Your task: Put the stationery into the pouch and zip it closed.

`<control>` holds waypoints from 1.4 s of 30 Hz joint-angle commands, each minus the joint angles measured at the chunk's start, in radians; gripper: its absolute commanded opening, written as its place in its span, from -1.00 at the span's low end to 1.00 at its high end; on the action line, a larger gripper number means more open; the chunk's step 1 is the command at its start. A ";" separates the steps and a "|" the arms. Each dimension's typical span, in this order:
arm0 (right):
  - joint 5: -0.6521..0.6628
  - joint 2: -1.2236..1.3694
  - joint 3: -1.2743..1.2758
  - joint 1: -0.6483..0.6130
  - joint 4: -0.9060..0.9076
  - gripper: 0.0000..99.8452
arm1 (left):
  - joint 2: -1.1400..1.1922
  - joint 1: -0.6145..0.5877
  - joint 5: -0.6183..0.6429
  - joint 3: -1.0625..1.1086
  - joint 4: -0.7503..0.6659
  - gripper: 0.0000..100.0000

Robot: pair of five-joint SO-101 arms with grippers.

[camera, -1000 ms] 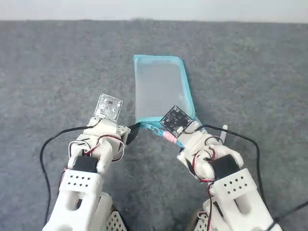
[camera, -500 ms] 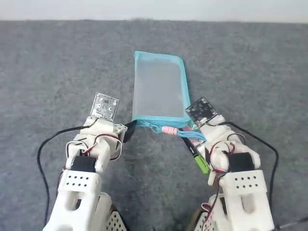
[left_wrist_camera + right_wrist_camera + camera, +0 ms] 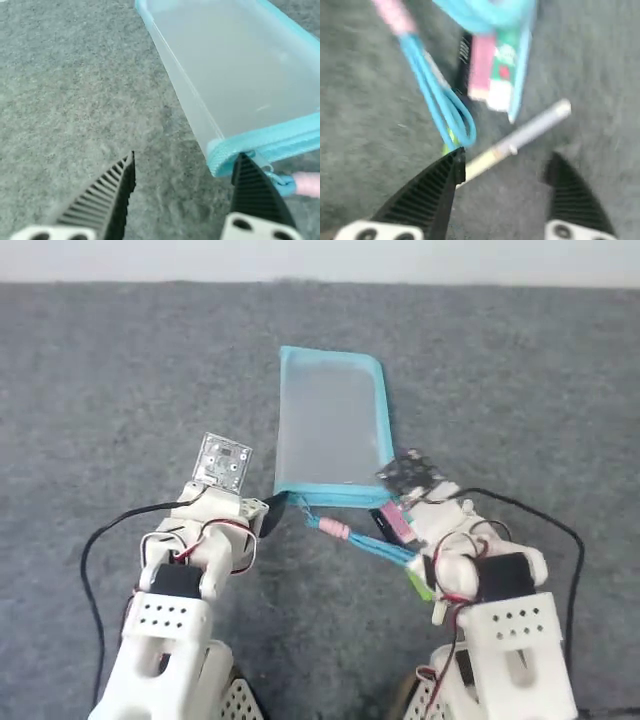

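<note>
- The translucent, blue-trimmed zip pouch is laid flat at the centre of the high view, zipper end toward the arms.
- The left gripper is spread wide at the pouch's lower-left corner, with nothing grasped.
- The right gripper, the nearer one, is held open and empty over the stationery, just below the pouch's lower-right corner.
- The slim grey pen is seen lying slantwise across the gap between the right jaws.

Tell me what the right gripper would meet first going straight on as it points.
Probably the thin grey pen lying across the gap of the open right gripper, the blue loop close beside; depth is unclear.
</note>
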 commanded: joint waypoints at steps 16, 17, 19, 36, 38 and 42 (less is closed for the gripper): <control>-0.115 0.595 -0.137 -0.380 -0.499 -0.24 | 0.006 0.009 0.014 -0.027 -0.034 -0.42; -0.118 0.624 -0.155 -0.380 -0.507 -0.24 | 0.006 0.009 0.014 -0.027 -0.032 -0.42; -0.121 0.677 -0.193 -0.380 -0.510 -0.24 | 0.006 0.009 0.014 -0.027 -0.032 -0.42; -0.180 0.911 -0.334 -0.417 -0.518 -0.59 | 0.006 0.009 0.014 -0.027 -0.034 -0.42; -0.180 0.911 -0.331 -0.418 -0.493 -0.62 | 0.005 0.003 0.014 -0.027 -0.034 -0.42; -0.184 0.911 -0.341 -0.470 -0.443 -0.60 | -0.002 -0.040 0.014 -0.035 -0.035 -0.42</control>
